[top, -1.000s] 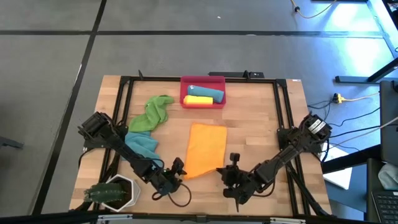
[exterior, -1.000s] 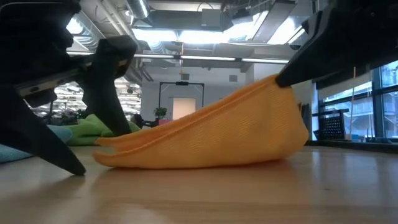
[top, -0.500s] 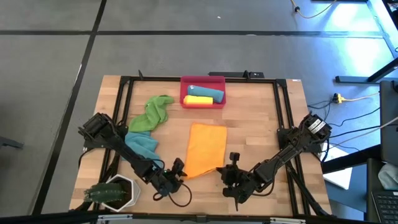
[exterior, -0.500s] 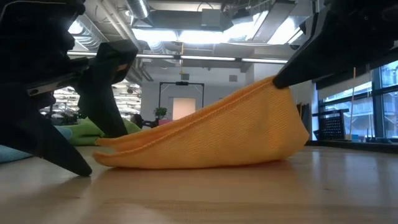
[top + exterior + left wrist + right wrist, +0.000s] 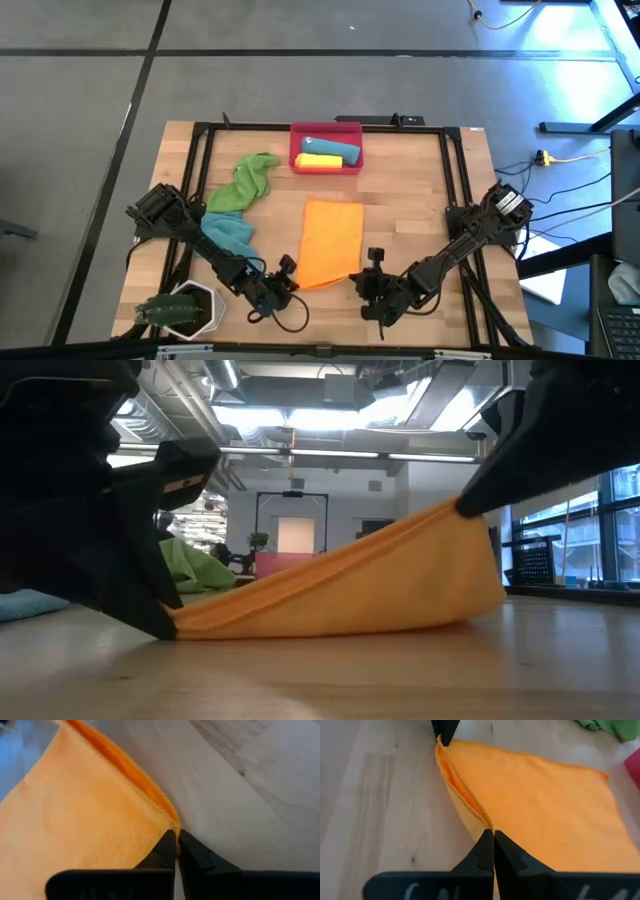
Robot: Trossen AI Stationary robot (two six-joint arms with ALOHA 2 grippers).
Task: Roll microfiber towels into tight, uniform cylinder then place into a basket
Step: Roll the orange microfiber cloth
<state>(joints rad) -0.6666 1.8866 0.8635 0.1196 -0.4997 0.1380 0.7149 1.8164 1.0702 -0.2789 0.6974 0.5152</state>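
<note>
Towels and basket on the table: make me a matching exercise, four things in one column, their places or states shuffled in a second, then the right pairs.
Things:
1. orange towel
2. green towel
3. teal towel
4. basket

Places or states:
A. crumpled beside the basket, on the left arm's side
B. holds a teal roll and a yellow roll
C. near corners pinched by the left gripper and right gripper
D. bunched under the left arm

Pairs: 1-C, 2-A, 3-D, 4-B
</note>
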